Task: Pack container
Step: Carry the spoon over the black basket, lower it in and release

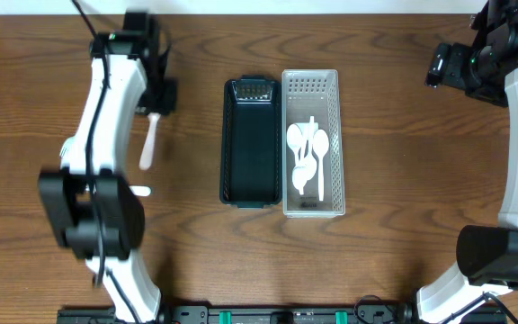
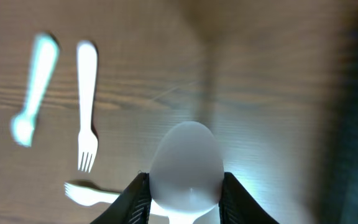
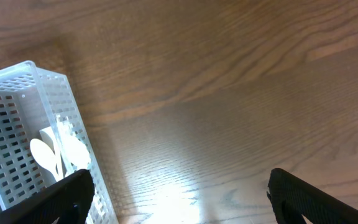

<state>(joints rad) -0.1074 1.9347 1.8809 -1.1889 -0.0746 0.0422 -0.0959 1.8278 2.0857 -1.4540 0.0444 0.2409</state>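
1. We see a smooth white plastic spoon (image 2: 186,163) with a rounded oval bowl. A long white perforated plastic basket (image 1: 311,87) holds several more white spoons (image 1: 309,148). Just beside it, on its left, stands a dark slotted plastic basket (image 1: 252,153) with nothing in it.
2. Everything sits on a brown wood-grain table (image 1: 403,180) with patches of glare. In the left wrist view a white plastic fork (image 2: 87,106) and a blurred pale utensil (image 2: 35,87) lie on it.
3. The left gripper (image 2: 186,193) clamps the spoon between its black fingers (image 2: 135,200), well left of both baskets. The right gripper (image 3: 179,202) hangs with fingers spread wide and holds nothing, over bare wood to the right of the white basket.
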